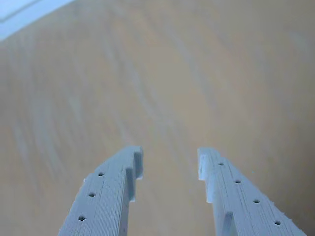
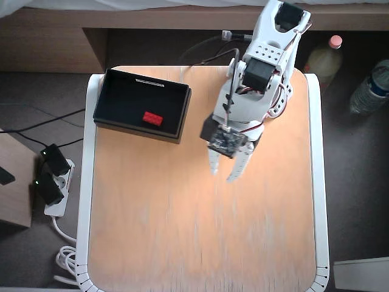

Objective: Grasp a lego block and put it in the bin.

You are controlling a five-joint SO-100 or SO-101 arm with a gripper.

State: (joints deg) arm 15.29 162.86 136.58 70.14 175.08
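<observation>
In the overhead view a small red lego block (image 2: 152,118) lies inside the black bin (image 2: 115,85) at the table's back left. My gripper (image 2: 222,174) hangs over the middle of the table, to the right of the bin and apart from it. Its white fingers are spread and hold nothing. In the wrist view the gripper (image 1: 170,162) shows two pale grey fingers (image 1: 115,191) with only bare wood between them. Neither the block nor the bin shows in the wrist view.
The wooden tabletop (image 2: 200,231) has a white rim (image 2: 319,182). Off the table, two bottles (image 2: 322,58) stand at the right and a power strip with cables (image 2: 51,182) lies at the left. A pale edge (image 1: 24,17) crosses the wrist view's top left corner.
</observation>
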